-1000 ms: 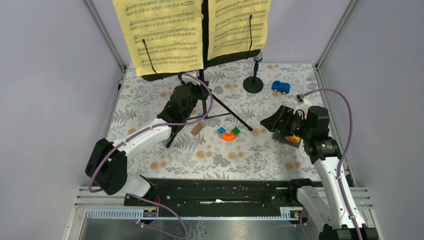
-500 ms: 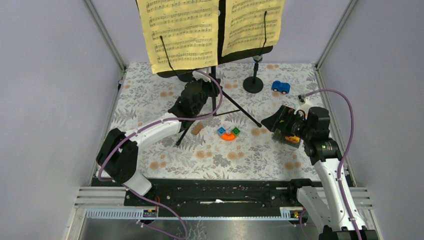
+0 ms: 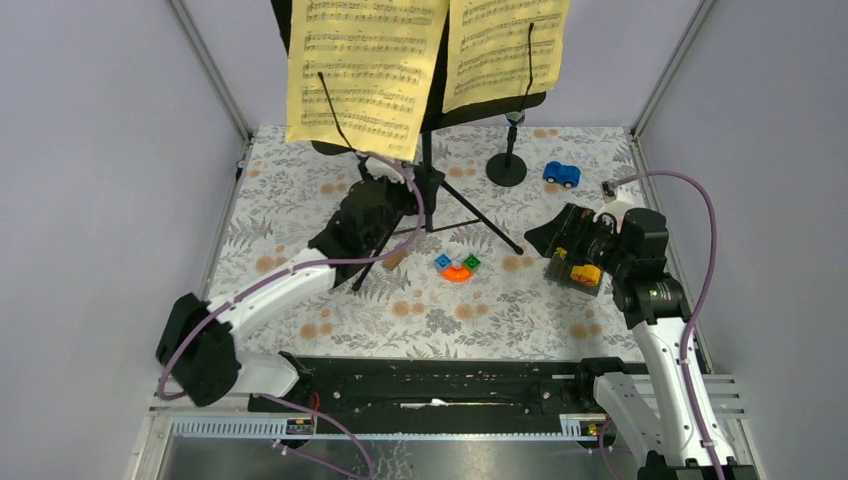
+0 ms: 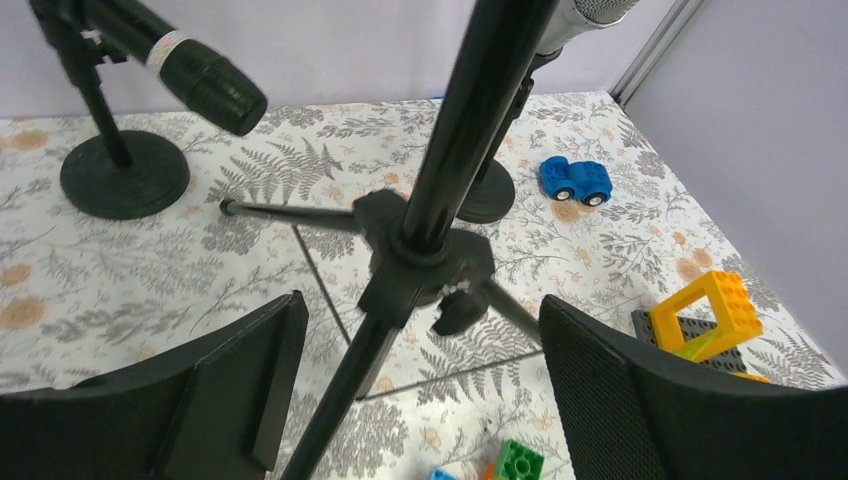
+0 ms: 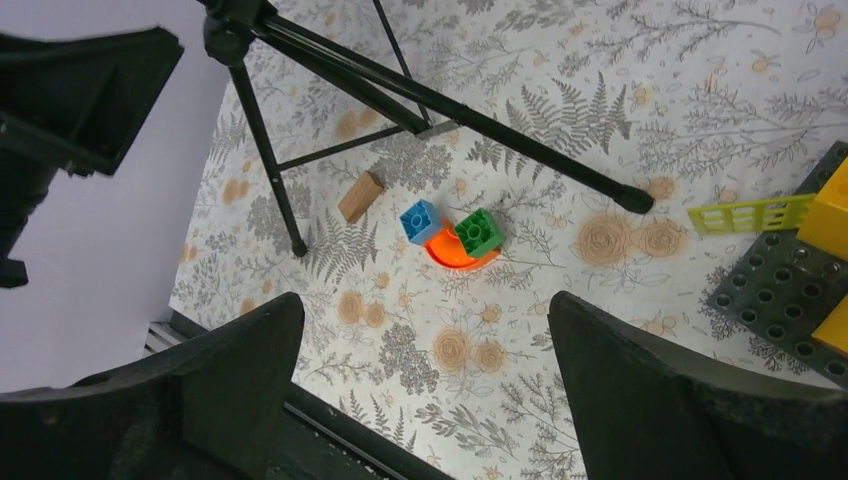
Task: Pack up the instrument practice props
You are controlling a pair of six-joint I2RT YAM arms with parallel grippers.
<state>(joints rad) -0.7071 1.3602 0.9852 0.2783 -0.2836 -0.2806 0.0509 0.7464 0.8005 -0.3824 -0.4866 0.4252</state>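
Two sets of jaws: apart, empty.
Left gripper (image 4: 417,330): straddling music stand (image 4: 470,110) pole, poised to grasp.
Right gripper (image 5: 425,310): rising slightly, toy blocks (image 5: 478,232) beneath.

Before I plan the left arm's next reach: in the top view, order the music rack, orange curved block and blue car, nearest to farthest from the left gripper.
1. Music rack, its post just beyond the left gripper.
2. Orange curved block, table centre.
3. Blue car, far right.

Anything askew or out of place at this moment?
The left yellow sheet-music page on the black perforated music rack hangs lower than the right page and slants. Nothing else stands out.
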